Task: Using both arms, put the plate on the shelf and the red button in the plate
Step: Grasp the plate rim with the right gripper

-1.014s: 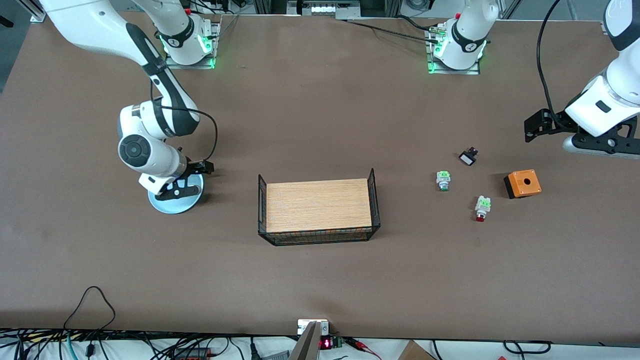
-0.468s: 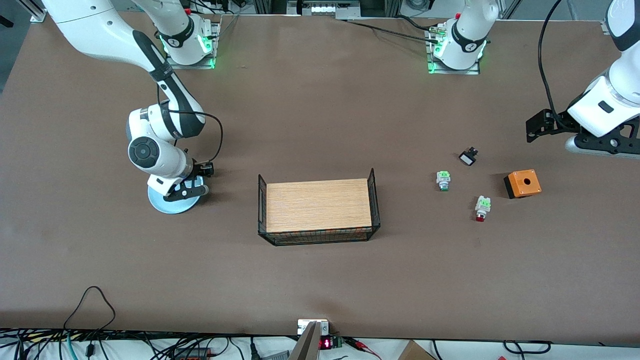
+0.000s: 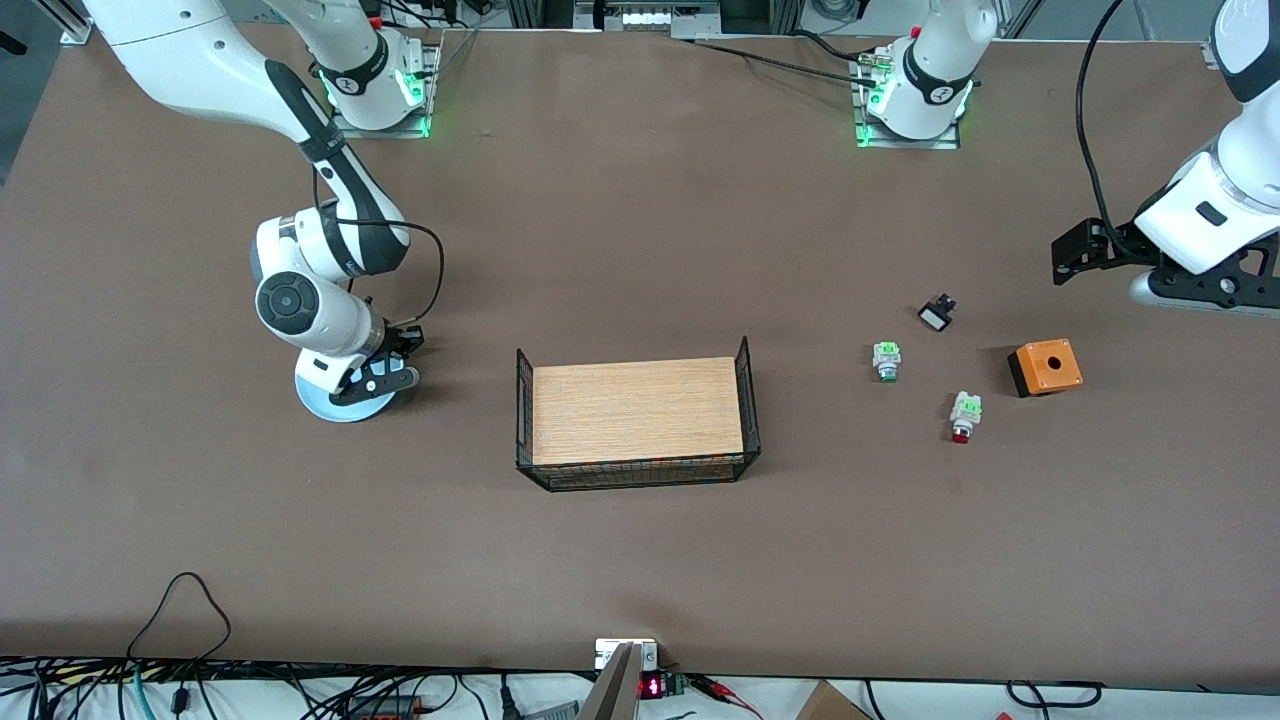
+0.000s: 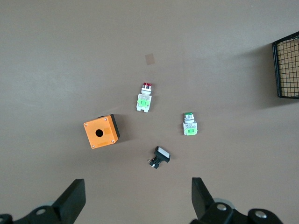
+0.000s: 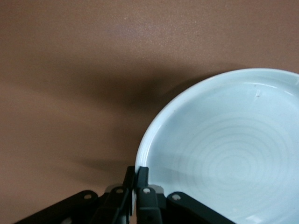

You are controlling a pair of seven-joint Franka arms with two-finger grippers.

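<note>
The pale light-blue plate point(image 3: 345, 404) point(image 5: 224, 154) lies toward the right arm's end of the table. My right gripper point(image 3: 385, 370) point(image 5: 137, 175) is shut on the plate's rim, one finger inside and one outside. The red button point(image 3: 964, 413) point(image 4: 145, 97), white and green with a red tip, lies on the table toward the left arm's end. My left gripper point(image 3: 1190, 290) point(image 4: 135, 200) is open and empty, up in the air over the table's end beside the orange box.
A wire basket point(image 3: 636, 415) with a wooden board stands mid-table. A green-tipped switch point(image 3: 886, 360) point(image 4: 188, 124), a small black switch point(image 3: 936, 314) point(image 4: 160, 157) and an orange box with a hole point(image 3: 1045, 366) point(image 4: 101, 131) lie around the red button.
My right arm came down a little and closed its fingers on the plate rim, and the plate shifted slightly. The left arm barely moved.
</note>
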